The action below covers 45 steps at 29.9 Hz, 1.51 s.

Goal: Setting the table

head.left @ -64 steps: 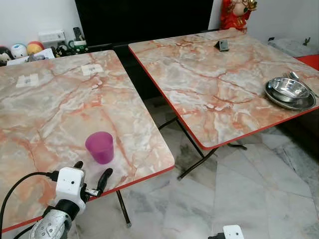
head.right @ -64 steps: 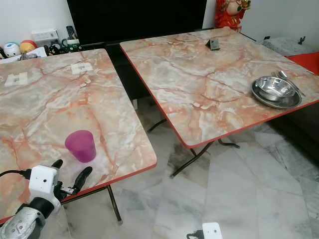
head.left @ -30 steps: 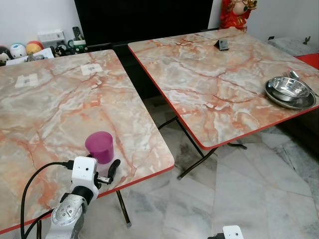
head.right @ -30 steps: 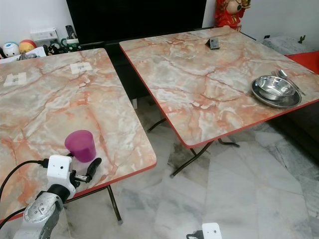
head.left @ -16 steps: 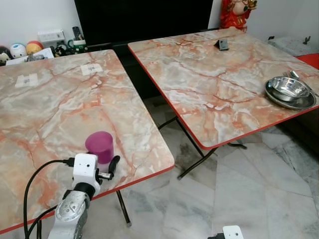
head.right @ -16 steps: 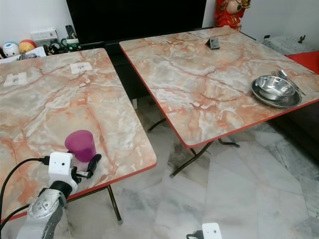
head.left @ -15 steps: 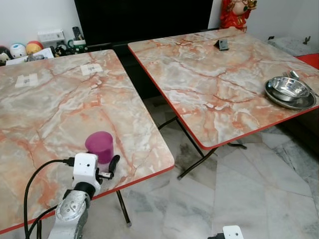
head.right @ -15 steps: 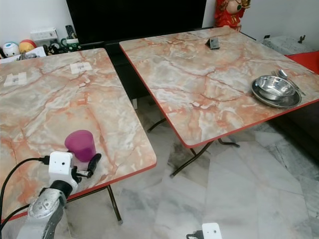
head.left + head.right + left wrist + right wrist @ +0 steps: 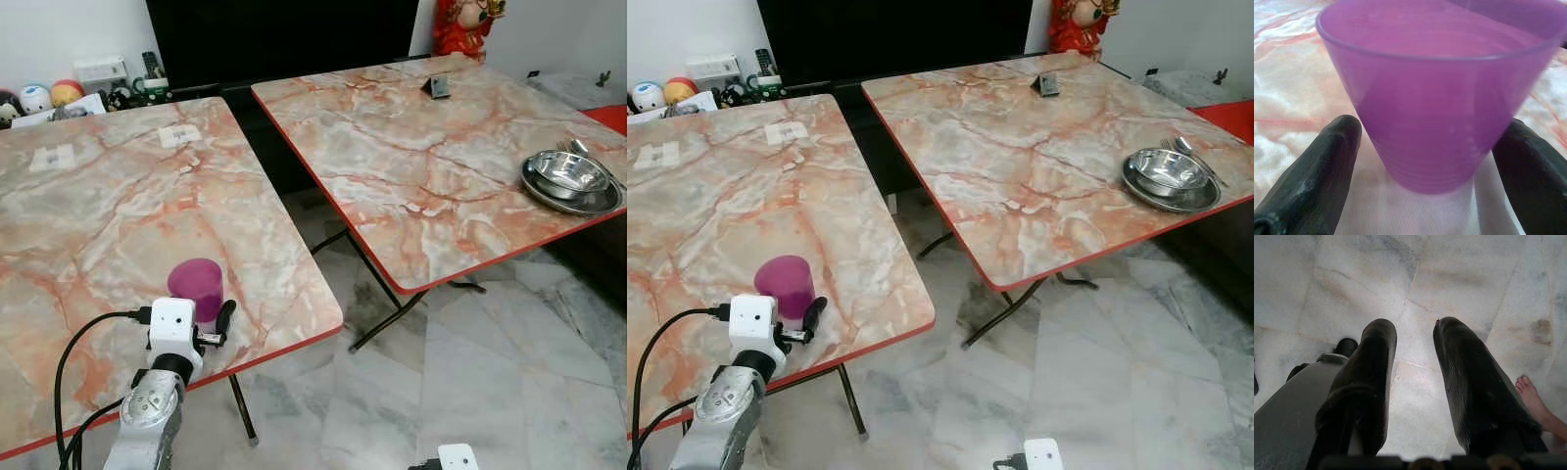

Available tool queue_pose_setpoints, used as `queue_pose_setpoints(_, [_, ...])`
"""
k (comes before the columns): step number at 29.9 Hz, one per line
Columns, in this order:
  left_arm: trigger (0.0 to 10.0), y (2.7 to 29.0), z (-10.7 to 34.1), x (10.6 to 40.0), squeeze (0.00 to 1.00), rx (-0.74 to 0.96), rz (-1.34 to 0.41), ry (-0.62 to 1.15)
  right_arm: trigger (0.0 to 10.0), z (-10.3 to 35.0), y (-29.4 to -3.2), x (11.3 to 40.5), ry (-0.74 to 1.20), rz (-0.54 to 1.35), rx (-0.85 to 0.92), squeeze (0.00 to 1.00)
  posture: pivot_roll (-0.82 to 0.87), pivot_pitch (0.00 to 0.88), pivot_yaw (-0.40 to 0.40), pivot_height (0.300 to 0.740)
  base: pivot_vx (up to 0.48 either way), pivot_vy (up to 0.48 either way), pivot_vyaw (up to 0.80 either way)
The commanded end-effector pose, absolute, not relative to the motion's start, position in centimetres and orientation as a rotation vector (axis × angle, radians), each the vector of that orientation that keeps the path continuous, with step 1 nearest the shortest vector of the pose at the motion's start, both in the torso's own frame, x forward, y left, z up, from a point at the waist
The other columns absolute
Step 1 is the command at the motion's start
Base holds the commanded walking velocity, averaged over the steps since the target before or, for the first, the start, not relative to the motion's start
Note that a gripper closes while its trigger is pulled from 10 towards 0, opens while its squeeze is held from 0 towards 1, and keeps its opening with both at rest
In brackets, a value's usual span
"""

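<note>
A purple plastic cup point(image 9: 196, 282) stands upright near the front edge of the left marble table point(image 9: 98, 206). My left gripper point(image 9: 201, 311) is open around its base, one black finger point(image 9: 1315, 171) on each side of the cup point(image 9: 1435, 98); a small gap shows by each finger. A steel bowl on a steel plate point(image 9: 569, 182) rests near the right edge of the right marble table point(image 9: 421, 157), with a fork and spoon point(image 9: 578, 149) beside it. My right gripper point(image 9: 1413, 350) hangs open over the floor with nothing between its fingers.
A gap of marble floor point(image 9: 392, 392) separates the two red-edged folding tables. A small dark object point(image 9: 438, 88) lies at the right table's far side. Toys and clutter point(image 9: 59, 96) line the back left. A person's bare foot point(image 9: 1535, 396) is on the floor near my right gripper.
My left arm has advanced toward the cup, and its fingers now flank the cup's base instead of standing short of it. The cup and the right arm have not moved.
</note>
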<state>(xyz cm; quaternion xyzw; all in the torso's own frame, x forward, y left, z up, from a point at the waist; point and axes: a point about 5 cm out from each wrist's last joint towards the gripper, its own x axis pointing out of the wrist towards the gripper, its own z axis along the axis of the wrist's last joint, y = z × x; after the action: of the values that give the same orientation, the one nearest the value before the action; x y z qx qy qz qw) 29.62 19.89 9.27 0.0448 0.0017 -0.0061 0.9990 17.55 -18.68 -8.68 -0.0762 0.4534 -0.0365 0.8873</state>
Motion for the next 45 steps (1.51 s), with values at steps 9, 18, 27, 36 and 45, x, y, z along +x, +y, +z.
queue_pose_setpoints(9, [10.0, 19.8, 9.2, 30.2, 0.00, 0.077, 0.028, -0.014, 10.0, -8.9, -18.8, 17.1, 0.959, -0.086, -0.156, 0.00, 0.05, 0.103, -0.031, 0.740, 0.000, 0.000, 0.00])
queue_pose_setpoints(18, [5.0, 19.9, 9.0, 30.5, 0.00, 0.082, 0.043, -0.007, 10.0, -8.9, -18.7, 17.1, 0.959, -0.087, -0.156, 0.00, 0.04, 0.105, -0.031, 0.740, 0.000, 0.000, 0.00])
queue_pose_setpoints(27, [0.0, 19.8, 9.1, 30.6, 0.00, 0.068, 0.048, -0.026, 10.0, -8.9, -18.7, 17.1, 0.959, -0.088, -0.155, 0.00, 0.04, 0.105, -0.031, 0.740, 0.000, 0.000, 0.00])
queue_pose_setpoints(36, [0.0, 19.8, 9.1, 30.6, 0.00, 0.067, 0.049, -0.032, 10.0, -8.9, -18.8, 17.0, 0.960, -0.087, -0.157, 0.00, 0.04, 0.104, -0.032, 0.740, 0.000, 0.000, 0.00])
queue_pose_setpoints(45, [0.0, 21.3, 10.9, 30.1, 0.00, 0.151, 0.045, -0.112, 10.0, -8.9, -18.7, 17.0, 0.960, -0.090, -0.155, 0.00, 0.04, 0.103, -0.025, 0.740, 0.000, 0.000, 0.00])
